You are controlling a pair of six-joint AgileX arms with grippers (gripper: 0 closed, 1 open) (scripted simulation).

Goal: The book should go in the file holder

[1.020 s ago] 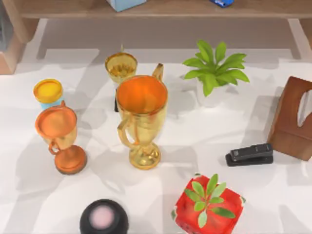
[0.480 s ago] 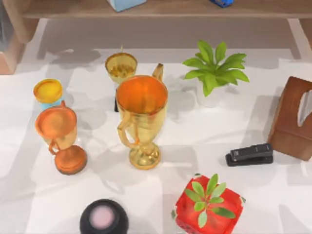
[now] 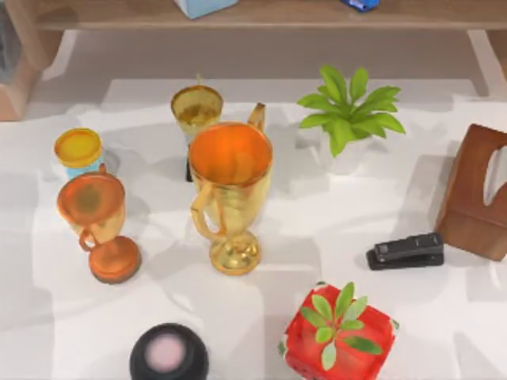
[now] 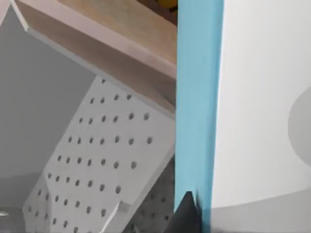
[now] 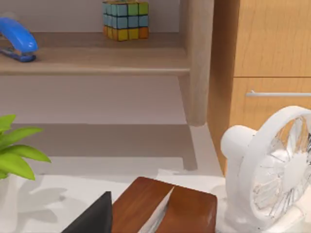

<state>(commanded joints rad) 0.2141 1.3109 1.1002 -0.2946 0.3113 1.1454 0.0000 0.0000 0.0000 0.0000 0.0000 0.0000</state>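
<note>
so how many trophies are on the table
3: a big gold one in the middle, a smaller gold one right behind it, and a copper one at the left. None seems hidden.

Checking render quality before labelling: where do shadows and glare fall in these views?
Top view: soft grey shadows streak the white table around the large gold trophy; glossy highlights on its stem. Right wrist view: the potted plant casts a faint shadow. Left wrist view: flat, even light.

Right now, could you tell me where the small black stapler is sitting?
In the top view, the black stapler lies on the table's right side, beside the brown wooden box and up-right of the red plant pot.
</note>
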